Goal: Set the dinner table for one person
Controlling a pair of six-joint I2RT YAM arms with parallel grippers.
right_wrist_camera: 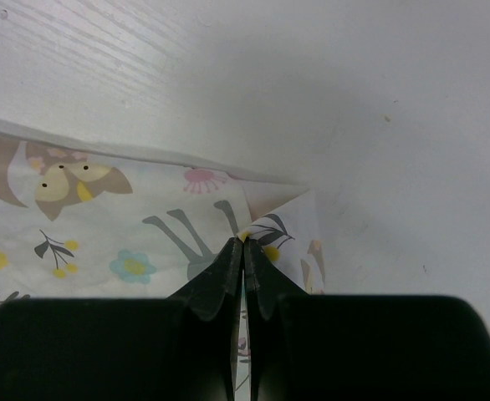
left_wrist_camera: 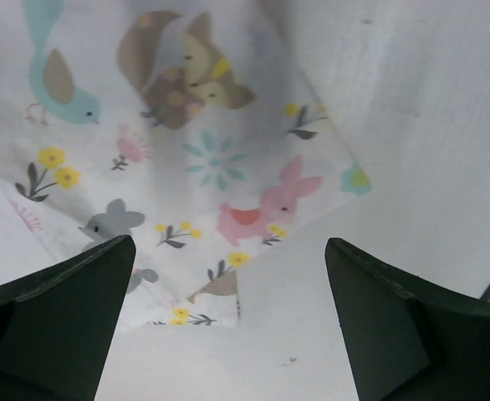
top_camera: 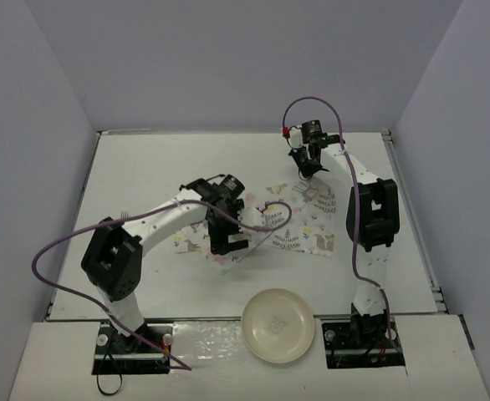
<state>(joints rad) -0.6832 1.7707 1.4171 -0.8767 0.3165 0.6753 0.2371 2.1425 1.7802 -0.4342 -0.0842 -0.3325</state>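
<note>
The dinner table [top_camera: 145,175] is a flat white surface. A placemat [top_camera: 291,227] printed with animals and flowers lies rumpled across its middle. My right gripper [top_camera: 310,171] is at the mat's far right corner. In the right wrist view the gripper [right_wrist_camera: 245,246] is shut on a folded-up corner of the placemat [right_wrist_camera: 103,225]. My left gripper [top_camera: 227,244] hangs over the mat's near left part. In the left wrist view it [left_wrist_camera: 228,326] is open and empty, above a corner of the placemat [left_wrist_camera: 211,150] and bare table [left_wrist_camera: 395,125].
A round cream plate [top_camera: 278,324] sits at the near edge between the arm bases. Pale grey-lilac walls close the table on the left, back and right. A purple cable loops from each arm.
</note>
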